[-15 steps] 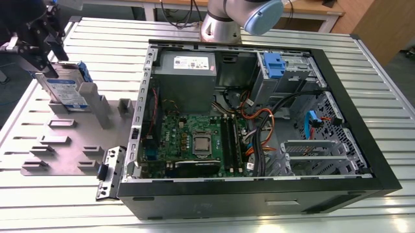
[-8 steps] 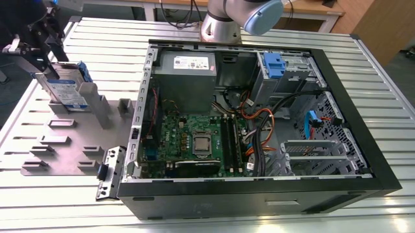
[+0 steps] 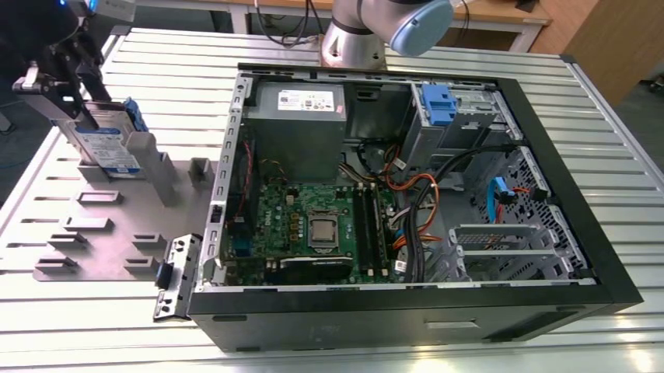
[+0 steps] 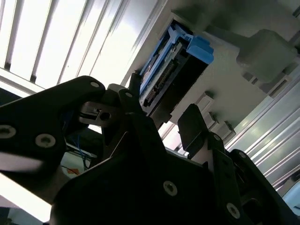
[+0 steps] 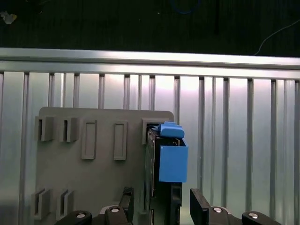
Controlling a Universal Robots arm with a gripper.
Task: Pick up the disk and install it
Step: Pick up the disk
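Gripper (image 3: pixel 85 97): off the exterior view's left of the computer case (image 3: pixel 415 311), farthest from it of all things here. In both wrist views its two black fingers (image 5: pixel 199 206) are spread wide, one on each side of the disk with a gap on both sides, and they pinch nothing (image 4: pixel 161 110).

Disk (image 3: pixel 109 144): outside the case, on the exterior view's left of it. It stands on edge, label side showing, with its blue carrier frame up. In the first wrist view (image 5: pixel 172 161) and second wrist view (image 4: pixel 168 70) it sits between the fingers.

Fixture plate (image 3: pixel 104 241): grey and flat, lying just beside the case's left wall on the slatted table (image 3: pixel 155 54). The disk stands in a slot at the corner away from the case (image 5: pixel 103 183).

Metal bracket (image 3: pixel 176 276): loose, touching or nearly touching the case's near left corner.

Power supply (image 3: pixel 295 101): a grey box inside the case, at its far left corner.

Motherboard (image 3: pixel 311 225): green, on the case floor.

Arm base (image 3: pixel 353 39): just behind the case's far wall.

Blue bracket (image 3: pixel 436 105): in a drive bay at the case's far right.
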